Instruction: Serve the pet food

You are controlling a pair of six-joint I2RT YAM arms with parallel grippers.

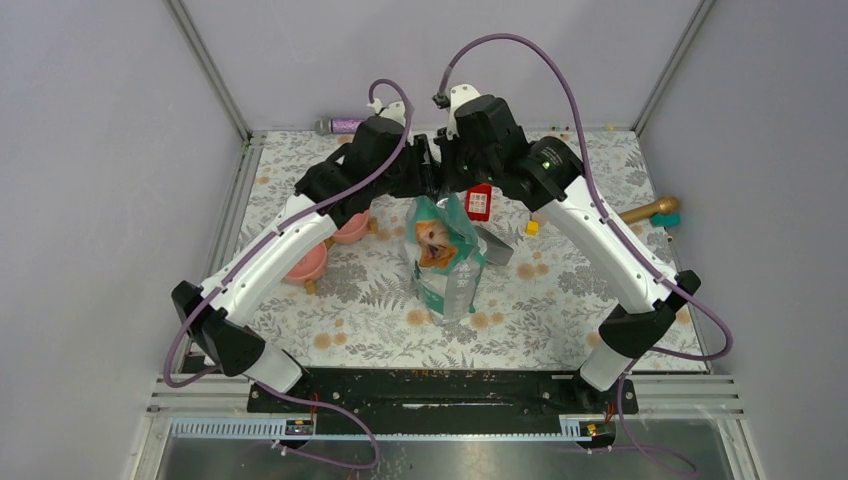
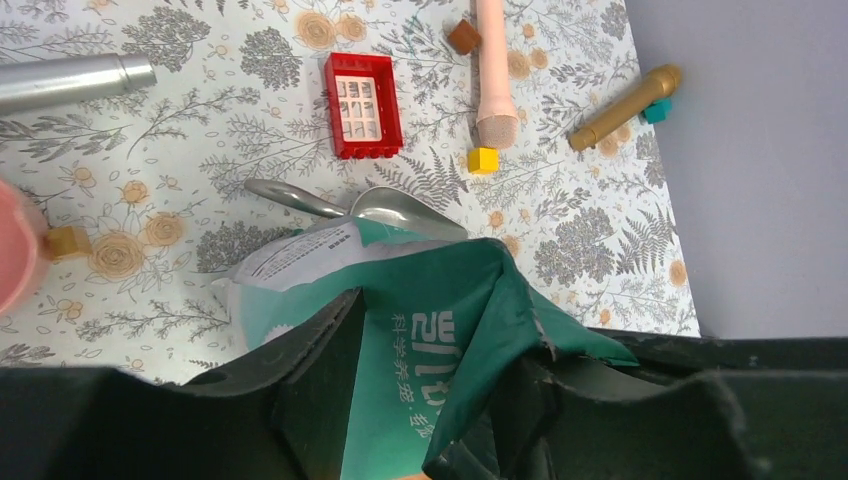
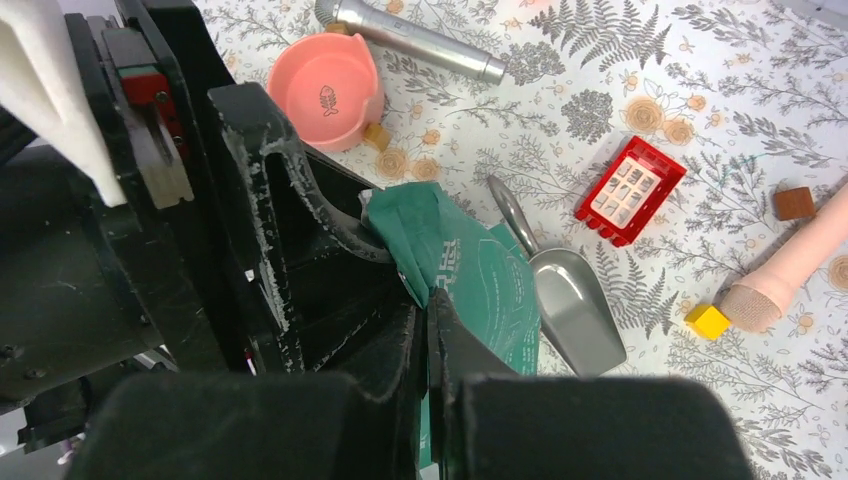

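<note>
The teal dog-picture bag point(image 1: 445, 262) stands upright at the middle of the mat. The pet food is hidden inside it. My right gripper point(image 3: 428, 310) is shut on the bag's point(image 3: 470, 280) top edge. My left gripper point(image 2: 450, 322) has its fingers apart, with the bag's point(image 2: 430, 310) torn top between them and a flap draped over one finger. Both grippers meet over the bag's top in the top view, left point(image 1: 425, 180) and right point(image 1: 458, 180). A pink bowl point(image 3: 325, 90) sits left of the bag. A grey metal scoop point(image 3: 570, 300) lies on the mat right behind the bag.
A red block point(image 2: 362, 105), a yellow cube point(image 2: 483, 160), a brown cube point(image 2: 463, 37), a pink toy microphone point(image 2: 492, 70), a gold one point(image 2: 625, 105) and a silver one point(image 2: 70, 80) lie on the flower-print mat. Grey walls close in the cell.
</note>
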